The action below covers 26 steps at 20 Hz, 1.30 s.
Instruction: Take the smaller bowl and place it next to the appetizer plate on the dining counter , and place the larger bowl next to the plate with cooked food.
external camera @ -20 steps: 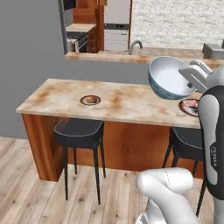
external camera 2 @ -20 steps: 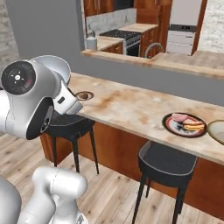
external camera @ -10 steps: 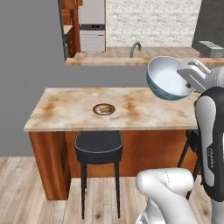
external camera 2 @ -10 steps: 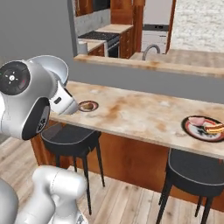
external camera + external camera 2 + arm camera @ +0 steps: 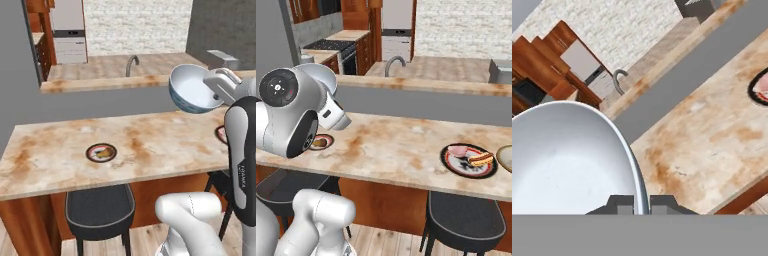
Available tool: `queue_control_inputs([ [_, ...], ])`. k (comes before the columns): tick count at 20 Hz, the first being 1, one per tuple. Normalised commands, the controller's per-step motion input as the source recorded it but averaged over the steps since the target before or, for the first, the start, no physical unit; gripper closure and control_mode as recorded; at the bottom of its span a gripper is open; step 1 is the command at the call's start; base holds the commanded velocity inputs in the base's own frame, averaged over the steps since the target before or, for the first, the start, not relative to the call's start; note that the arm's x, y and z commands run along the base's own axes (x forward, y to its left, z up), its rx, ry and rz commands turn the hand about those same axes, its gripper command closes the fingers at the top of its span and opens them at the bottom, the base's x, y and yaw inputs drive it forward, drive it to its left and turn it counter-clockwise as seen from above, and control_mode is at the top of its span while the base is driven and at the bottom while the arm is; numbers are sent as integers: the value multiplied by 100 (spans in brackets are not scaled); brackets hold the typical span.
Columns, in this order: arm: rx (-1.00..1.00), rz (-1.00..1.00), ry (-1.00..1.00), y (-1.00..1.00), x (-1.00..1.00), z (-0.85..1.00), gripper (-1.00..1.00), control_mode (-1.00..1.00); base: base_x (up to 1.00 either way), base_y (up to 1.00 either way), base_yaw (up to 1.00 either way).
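The gripper point(image 5: 641, 204) pinches the smaller bowl point(image 5: 192, 89) by its rim, carrying it tilted high above the dining counter point(image 5: 150, 145) to clear it, the appetizer plate point(image 5: 101, 152) well off to its left.

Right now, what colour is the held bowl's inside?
Plain white, clearest in the hand view: the smaller bowl.

The arm point(image 5: 242, 165) is built of glossy white, rounded shells, swollen at each joint and narrowing between. A long black panel runs down the front of the upright link in the left base view, with small pale lettering printed along it, too small to read. In the right base view a big round joint housing carries a dark grey disc cap with a small pale mark at its middle and a dark band beside it. The fingertips point(image 5: 621, 204) are dark grey and blocky.
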Motion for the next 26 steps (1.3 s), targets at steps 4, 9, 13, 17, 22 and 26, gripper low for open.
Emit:
queue_control_inputs([
  [4, 0, 0, 0, 0, 0, 0, 100, 100, 71, 45, -29],
  [9, 0, 0, 0, 0, 0, 0, 100, 100, 8, 57, -27],
  [13, 0, 0, 0, 0, 0, 0, 100, 100, 12, 73, -26],
  [17, 0, 0, 0, 7, 5, -3, 100, -100, 21, 25, -5],
  [22, -1, 0, 12, 12, 7, -33, 100, -100, 0, 0, 0],
  [26, -1, 0, 14, 0, 1, -48, 100, -100, 0, 0, 0],
])
